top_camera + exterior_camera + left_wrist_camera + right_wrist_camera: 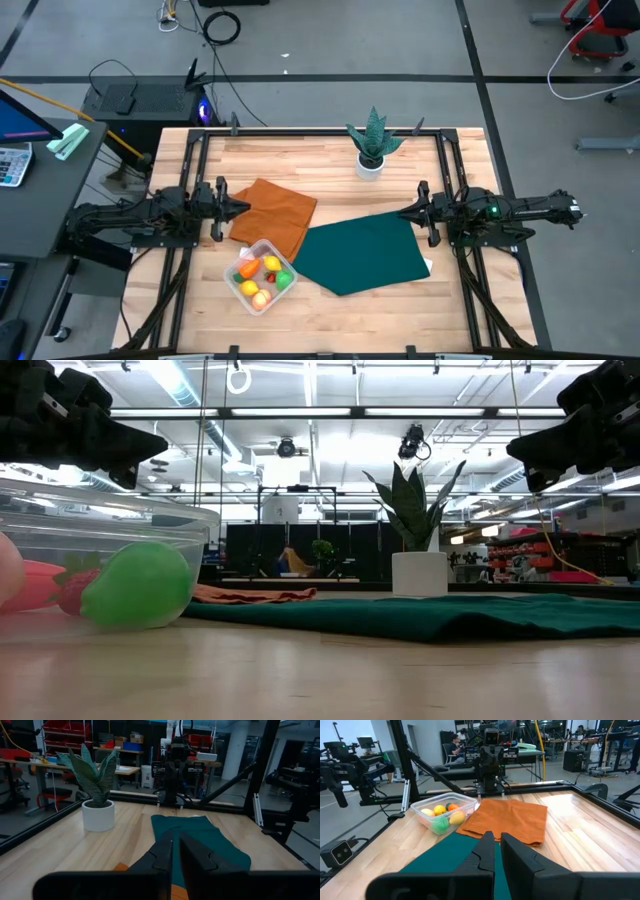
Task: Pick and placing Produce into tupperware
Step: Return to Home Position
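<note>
step: likely homing | produce inside tupperware near tabletop's front edge, left of centre | left gripper, right gripper closed, empty; next: probably just park

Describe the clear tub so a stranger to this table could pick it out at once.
On the wooden table, start at the orange cloth on the left arm's side. Just beyond its edge farthest from the potted plant, beside the green cloth, sits the tub. It is the only see-through container, holding small yellow, orange, red and green toy fruits.
</note>
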`<action>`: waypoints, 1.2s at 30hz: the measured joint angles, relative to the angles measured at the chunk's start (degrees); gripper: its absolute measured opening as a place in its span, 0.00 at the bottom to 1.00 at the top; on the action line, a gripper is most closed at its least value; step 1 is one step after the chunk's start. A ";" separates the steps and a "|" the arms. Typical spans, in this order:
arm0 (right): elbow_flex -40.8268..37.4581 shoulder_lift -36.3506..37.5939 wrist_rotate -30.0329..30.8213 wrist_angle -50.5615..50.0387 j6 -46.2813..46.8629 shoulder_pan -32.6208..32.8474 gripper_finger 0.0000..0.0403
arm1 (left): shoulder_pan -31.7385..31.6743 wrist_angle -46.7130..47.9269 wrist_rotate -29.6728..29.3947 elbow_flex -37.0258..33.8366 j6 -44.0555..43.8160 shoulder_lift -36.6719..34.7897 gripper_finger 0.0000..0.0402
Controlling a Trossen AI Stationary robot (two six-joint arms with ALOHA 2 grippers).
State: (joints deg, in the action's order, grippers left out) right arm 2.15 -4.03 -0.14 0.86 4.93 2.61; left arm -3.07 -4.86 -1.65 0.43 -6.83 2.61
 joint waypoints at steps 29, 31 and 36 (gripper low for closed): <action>0.02 0.00 0.02 0.00 0.02 0.01 0.00 | 0.00 0.00 0.00 0.00 -0.02 0.00 0.08; 0.02 0.00 0.02 0.00 0.02 0.01 0.00 | 0.01 0.00 0.00 0.00 -0.02 0.00 0.07; 0.02 0.00 0.02 0.00 0.02 0.01 0.00 | 0.00 0.00 0.00 0.00 -0.02 0.00 0.08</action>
State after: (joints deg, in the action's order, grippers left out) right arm 2.17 -4.03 -0.12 0.86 4.95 2.62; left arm -3.07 -4.86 -1.65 0.43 -6.85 2.61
